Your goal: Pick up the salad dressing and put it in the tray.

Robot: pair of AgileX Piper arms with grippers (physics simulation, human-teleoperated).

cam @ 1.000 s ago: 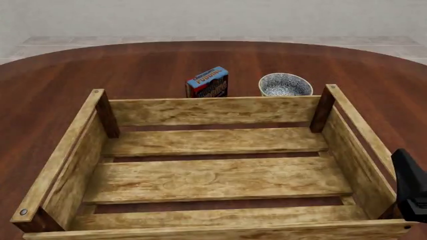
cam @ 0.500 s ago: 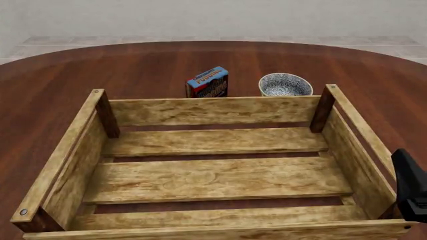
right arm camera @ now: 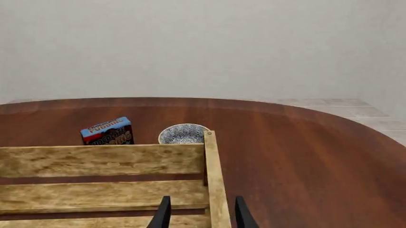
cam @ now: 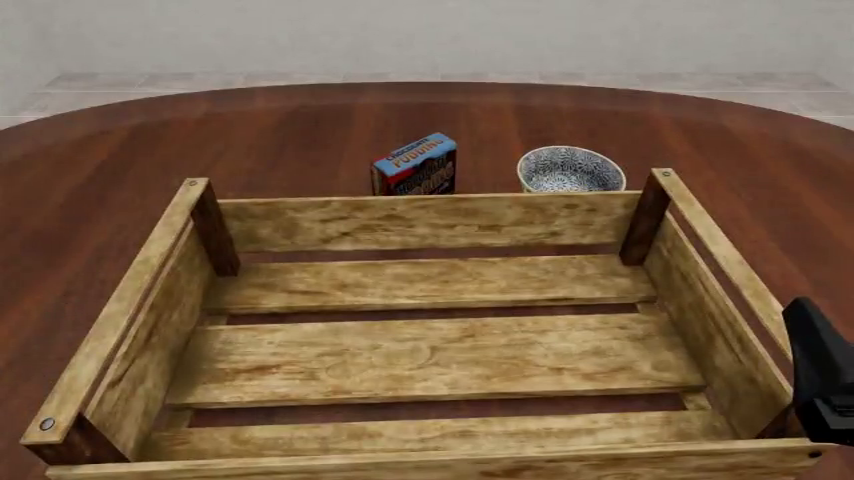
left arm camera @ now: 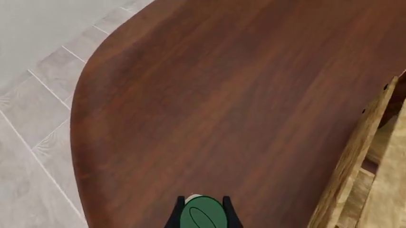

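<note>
The left tool [left arm camera: 201, 217] is closed on the dressing [left arm camera: 203, 214], beside the tray [left arm camera: 355, 166], not in it yet. The right tool [right arm camera: 201, 211] hangs open over the tray's wall. The drop is left.

Tray [cam: 427, 225] interior open; walls ring it.

A: Colours on the table [cam: 267, 130]?
B: Reddish-brown wood grain. Tray [cam: 427, 222]: light tan slats, dark brown corner posts.
A: Smaller items?
B: Pudding box [cam: 415, 165]: blue and red, white lettering. Bowl [cam: 570, 169]: white, dense blue-grey pattern. Salad dressing [left arm camera: 204, 214]: dark green cap. Grippers' fingers [right arm camera: 163, 213]: black.
</note>
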